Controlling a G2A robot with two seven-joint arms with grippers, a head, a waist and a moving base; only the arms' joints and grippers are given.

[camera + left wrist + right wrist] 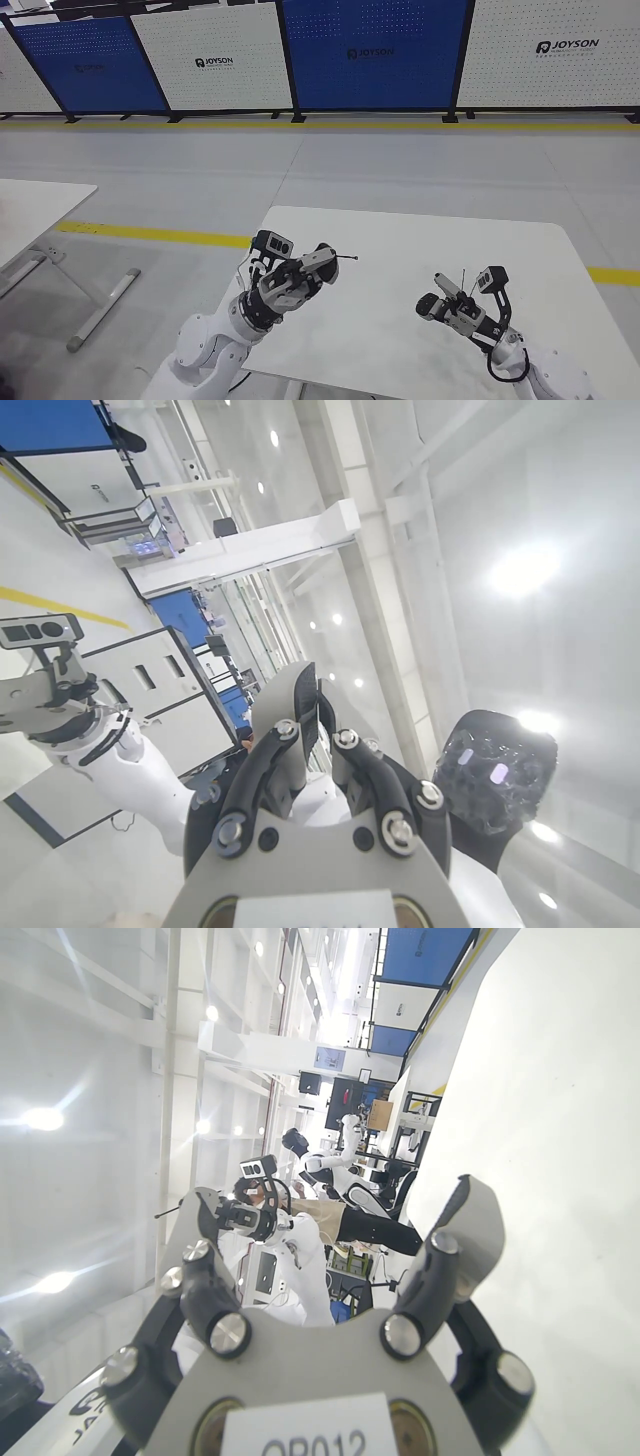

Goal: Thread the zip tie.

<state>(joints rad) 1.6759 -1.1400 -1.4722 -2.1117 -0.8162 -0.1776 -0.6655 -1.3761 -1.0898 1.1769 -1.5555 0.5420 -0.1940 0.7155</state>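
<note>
Evidently the threading has not begun. The left gripper (322,260) is held up over the left edge of the table (420,250), its jaws pressed together on the zip tie (346,258). A short, thin black length of the tie pokes out past the fingertips, pointing across the table toward the other arm. I cannot tell whether that free end is the head or the tail.

The right gripper (334,1193) hangs above the table's near right part, well apart from the tie, with its jaws spread and nothing between them.

The next move, as I judge it, calls for the right gripper to come in and pinch the free end. The tail then has to line up squarely with the small slot in the head, since so slim and springy a strip will flick aside if met at an angle.
</note>
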